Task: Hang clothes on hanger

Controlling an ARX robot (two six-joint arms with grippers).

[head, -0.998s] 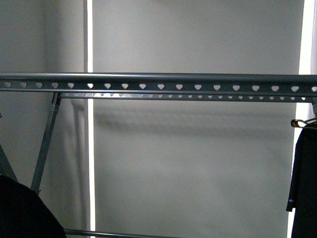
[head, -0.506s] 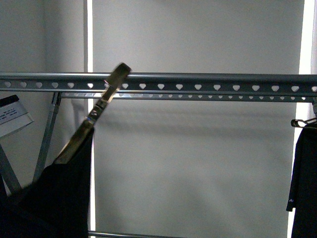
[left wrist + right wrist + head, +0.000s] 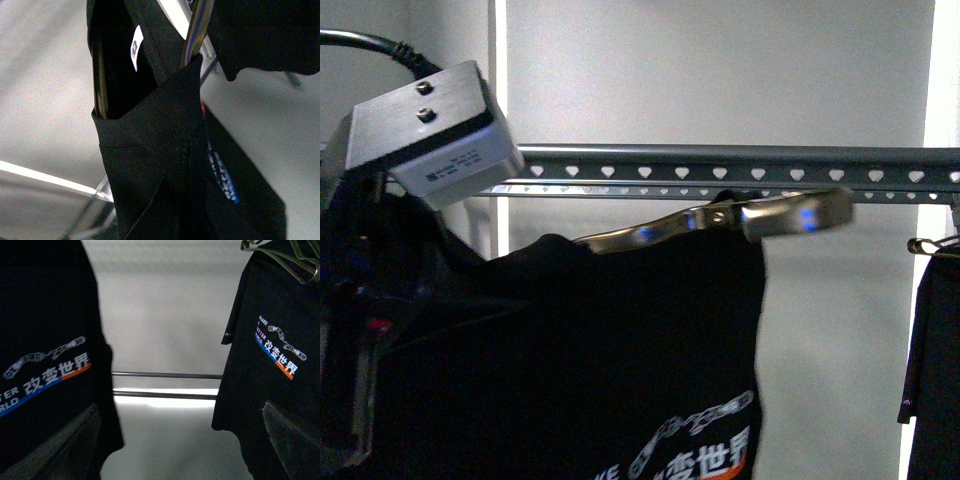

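Half a second back the T-shirt (image 3: 620,350) was low at left with its coat hanger (image 3: 720,218) tilted. Now it is raised across the front view, hanger near level just under the rail (image 3: 740,160), judged not hooked yet. The left arm (image 3: 430,130) is seen; its jaws hold up the hanger with the T-shirt. The collar label (image 3: 135,48) is shown only by the left wrist view. The other garment's print and the right gripper (image 3: 180,406), jaws spread wide and empty, are shown only by the right wrist view.
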